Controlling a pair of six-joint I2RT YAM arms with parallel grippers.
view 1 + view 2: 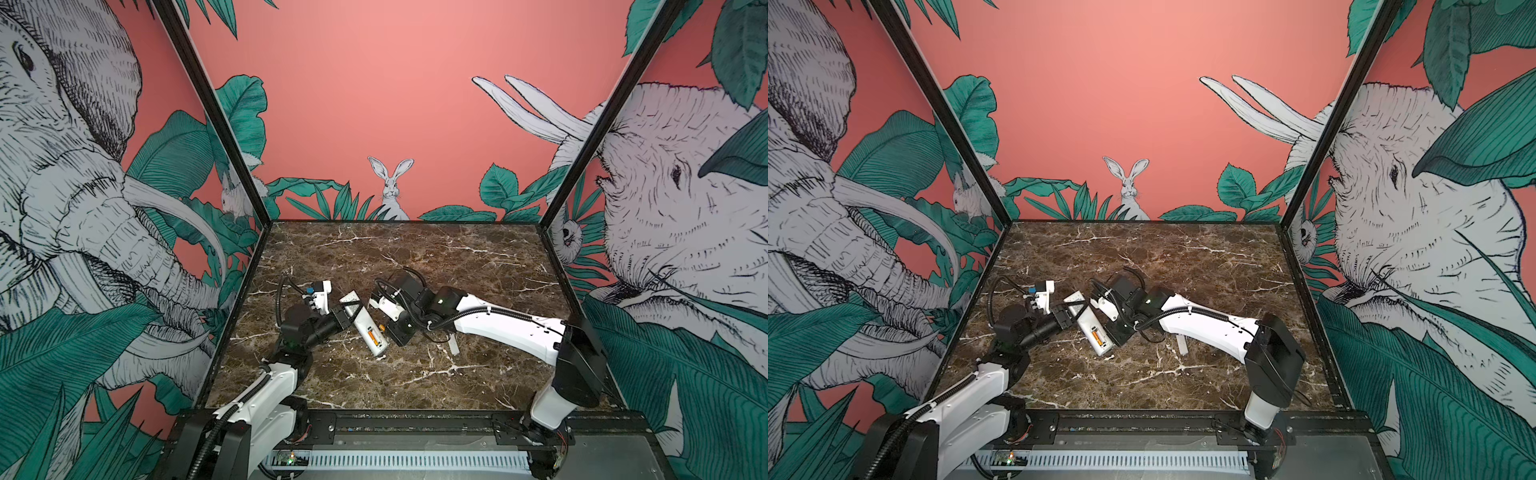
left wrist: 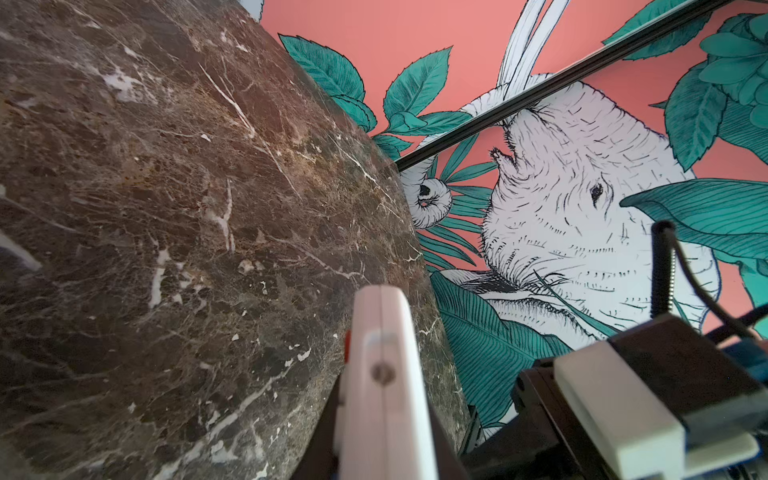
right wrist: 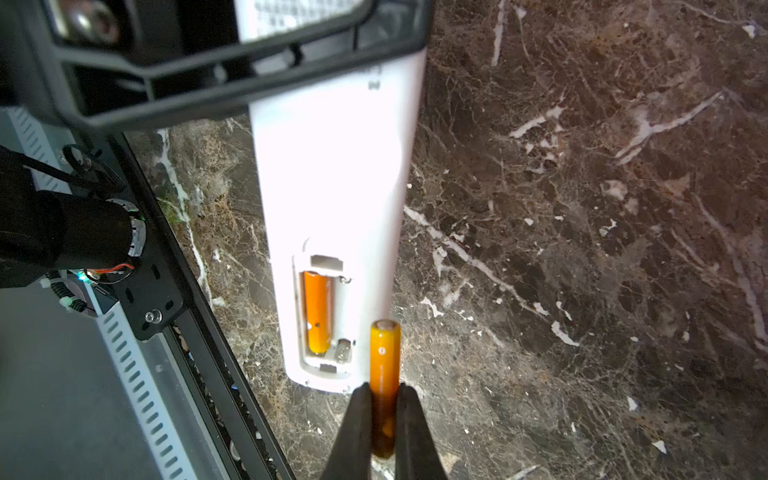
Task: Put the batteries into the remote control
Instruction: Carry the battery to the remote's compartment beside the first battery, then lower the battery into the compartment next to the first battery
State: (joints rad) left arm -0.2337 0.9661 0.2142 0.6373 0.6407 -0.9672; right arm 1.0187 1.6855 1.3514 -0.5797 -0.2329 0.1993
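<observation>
Half loaded: first battery (image 3: 318, 311) seated, second battery (image 3: 385, 365) held beside the remote control (image 3: 332, 187).

Jungle-mural walls (image 1: 374, 104) of coral, leaves and elephants enclosed a brown marble tabletop (image 1: 415, 257), nearly bare. Above it the remote control was held back side up with its bay uncovered, and the left gripper (image 1: 349, 311) was clamped across its far half. The right gripper (image 3: 384, 399) was pinched on the second battery, which hung roughly parallel to the empty slot (image 3: 343, 324) and just to its outer side. The sound move would likely be a small sideways shift over that slot, one end pressed against the spring (image 3: 343, 351), then the other end lowered while the left grip braced the remote.
</observation>
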